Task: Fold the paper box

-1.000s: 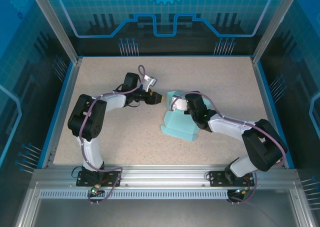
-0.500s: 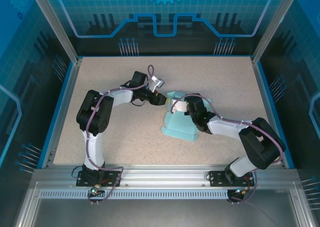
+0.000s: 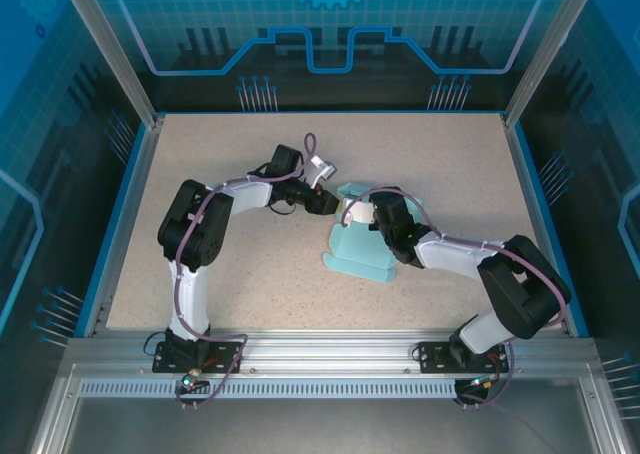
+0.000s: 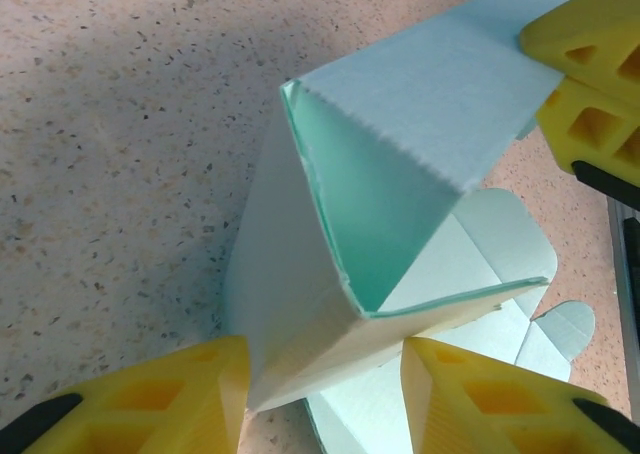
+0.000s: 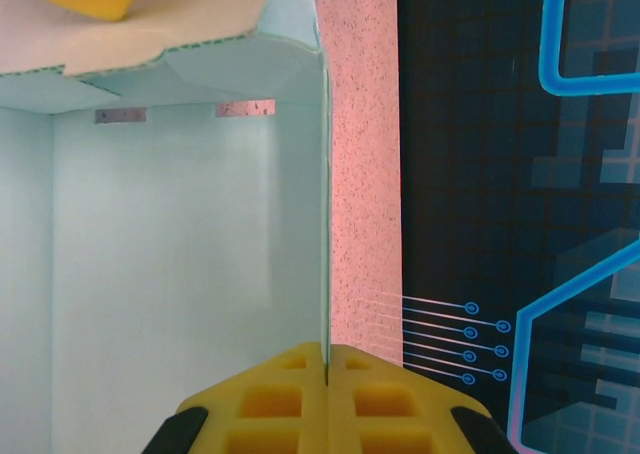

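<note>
Since a second before, the left gripper [image 3: 328, 202] had moved in from beside the paper box [image 3: 358, 256] to its far corner, mid-table [image 3: 250, 274]. Its wrist view showed what overhead hid: yellow fingers [image 4: 180, 399] half apart astride a raised corner – whether they gripped it was unclear. The right gripper [image 5: 326, 379] was pinched tight on the paper box's thin upright wall – seen edge-on
</note>
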Tool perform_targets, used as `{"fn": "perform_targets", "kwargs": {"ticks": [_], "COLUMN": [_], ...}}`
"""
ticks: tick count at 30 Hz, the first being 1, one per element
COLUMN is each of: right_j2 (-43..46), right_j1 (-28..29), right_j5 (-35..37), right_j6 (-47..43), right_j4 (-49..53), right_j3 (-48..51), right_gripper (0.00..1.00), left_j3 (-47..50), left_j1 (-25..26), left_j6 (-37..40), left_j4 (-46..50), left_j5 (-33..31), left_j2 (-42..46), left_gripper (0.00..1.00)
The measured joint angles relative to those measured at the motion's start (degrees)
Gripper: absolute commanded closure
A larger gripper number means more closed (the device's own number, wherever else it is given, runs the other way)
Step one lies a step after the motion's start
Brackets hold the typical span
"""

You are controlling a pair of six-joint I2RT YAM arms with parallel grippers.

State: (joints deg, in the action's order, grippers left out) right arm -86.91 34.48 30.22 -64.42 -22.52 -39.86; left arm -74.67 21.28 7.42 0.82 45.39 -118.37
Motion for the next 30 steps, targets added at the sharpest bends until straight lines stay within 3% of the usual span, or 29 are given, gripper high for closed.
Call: {"fn": "perform_targets", "kwargs": {"ticks": [8, 18, 30], "right_j2": [0.0, 0.0, 0.0], "right_j1": [0.0, 0.0, 0.0], "right_j5": [0.0, 0.5, 0.7], "right_j6": [1.0, 2.3, 4.1], "right_j4": [1.5, 2.6, 3.4], "right_j3": [-0.9, -1.1, -2.0], "right_gripper": [1.00, 1.00, 1.00], "left_j3": [2.1, 5.2, 5.5], "left_j1": [0.3, 1.1, 1.9], "left_j6": [-1.5, -5.9, -10.0], "left_j4": [-3.3, -10.2, -15.2], "left_j5": [2.0, 1.8, -3.9], "left_j2": [0.0, 0.0, 0.0], "left_gripper": [0.60, 0.49, 0.42]}}
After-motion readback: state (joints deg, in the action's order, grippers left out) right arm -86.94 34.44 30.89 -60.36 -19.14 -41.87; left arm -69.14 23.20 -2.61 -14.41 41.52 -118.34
